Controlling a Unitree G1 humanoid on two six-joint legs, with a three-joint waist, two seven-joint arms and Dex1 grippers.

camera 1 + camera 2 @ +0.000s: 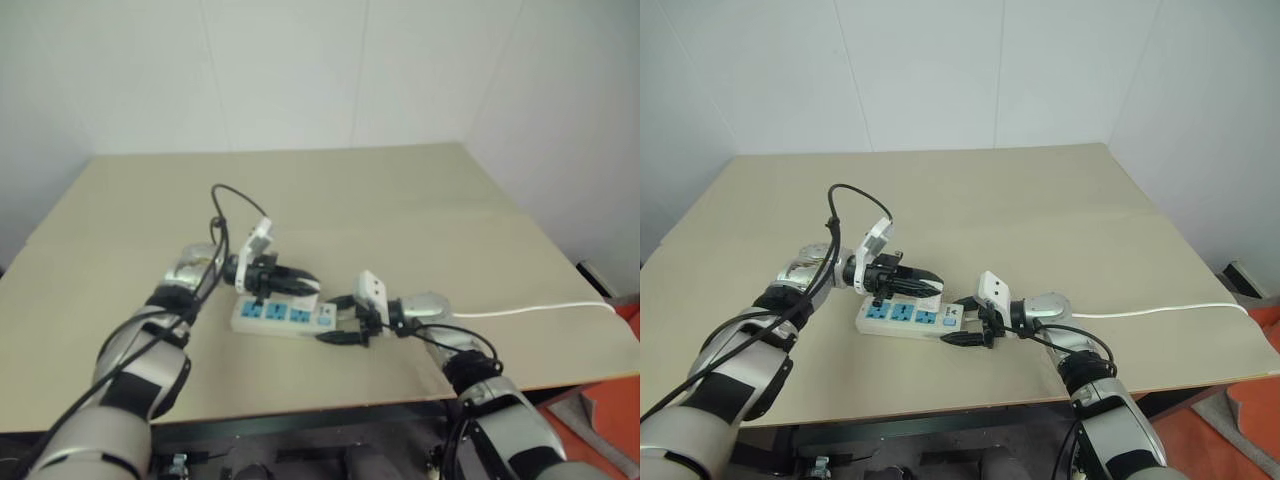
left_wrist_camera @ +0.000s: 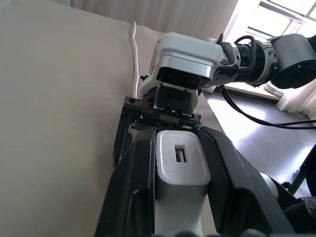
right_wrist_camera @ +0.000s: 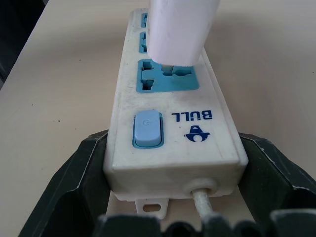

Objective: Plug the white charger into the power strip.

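The power strip (image 3: 173,123) is gripped at its cord end by the right gripper (image 1: 968,328). The white charger (image 2: 181,165) is clamped in the left gripper (image 1: 930,287) (prongs at the socket nearest the right gripper).

Both eye views look forward and down from the head over the tabletop (image 1: 1060,200), sharing the power strip (image 1: 902,316) at lower centre. The left wrist view looks close along its end effector (image 2: 177,163) toward the right arm. The right wrist view sits just behind the strip's switch end.
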